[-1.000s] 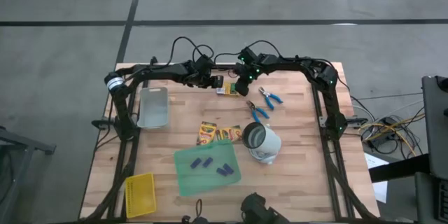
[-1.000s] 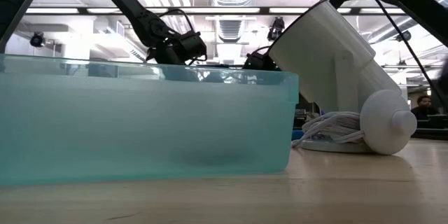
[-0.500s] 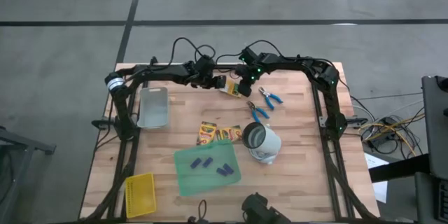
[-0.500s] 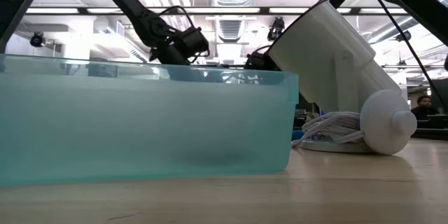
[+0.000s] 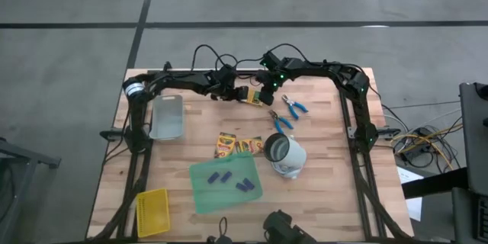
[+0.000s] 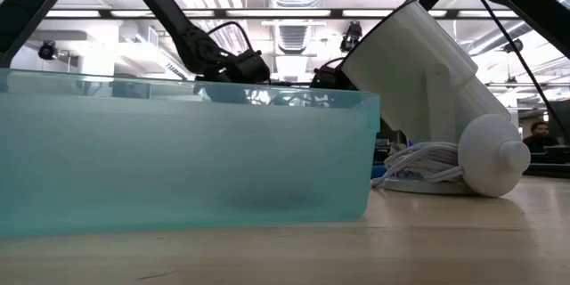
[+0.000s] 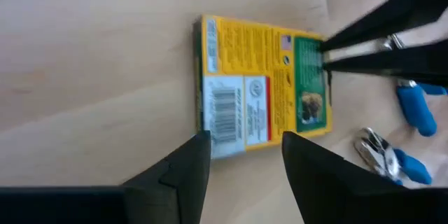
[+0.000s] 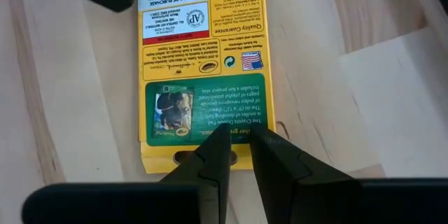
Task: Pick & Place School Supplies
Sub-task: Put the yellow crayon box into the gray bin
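The flat yellow-and-green cardboard crayon box (image 5: 248, 96) lay back-side up at the far middle of the pale wooden plank table (image 5: 328, 198), between the two grippers. The right gripper (image 8: 238, 143) was nearly closed, fingers pinching the box's green end. The left gripper (image 7: 241, 147) stood open over the barcode end, not gripping.

Just right of the box lay two blue-handled metal pliers-like tools (image 5: 288, 113). Nearer the middle, two more yellow crayon boxes (image 5: 235, 146) lay side by side, beside a tipped white lamp-like device (image 5: 287, 156). Small purple-blue oblong pieces (image 5: 232, 181) sat in a translucent green bin. A grey tray (image 5: 167, 117) lay at far left, a yellow mesh basket (image 5: 152, 212) at near left.

The high view showed grey floor around the table. Only the low view showed the room: ceiling strip lights and ducts, with the translucent blue-green bin (image 6: 178, 160) filling its foreground. Only the wrist views showed the barcode label.
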